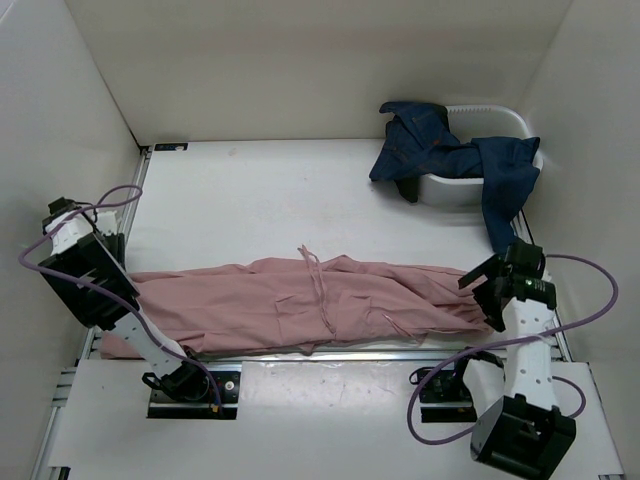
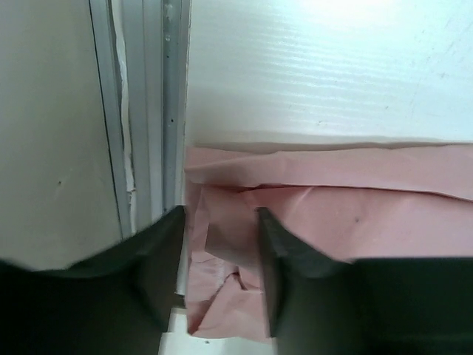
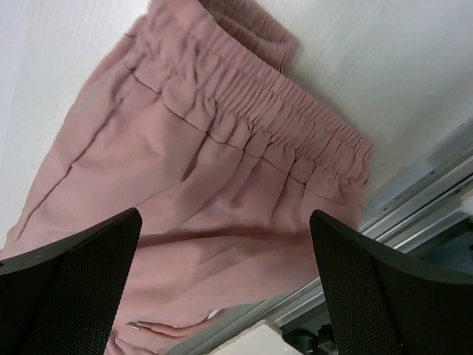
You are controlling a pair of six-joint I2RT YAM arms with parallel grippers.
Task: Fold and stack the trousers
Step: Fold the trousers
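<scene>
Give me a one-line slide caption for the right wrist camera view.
Right gripper, jaws wide open, poised over the elastic waistband of soft dusty-pink cloth trousers lying on the white table.

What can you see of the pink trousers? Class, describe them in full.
The trousers are dusty pink, in thin, soft-looking, creased cloth. They lie flat in a long band across the near part of the white table, left to right. The gathered elastic waistband is at the right end; a thin cord trails over the middle.
</scene>
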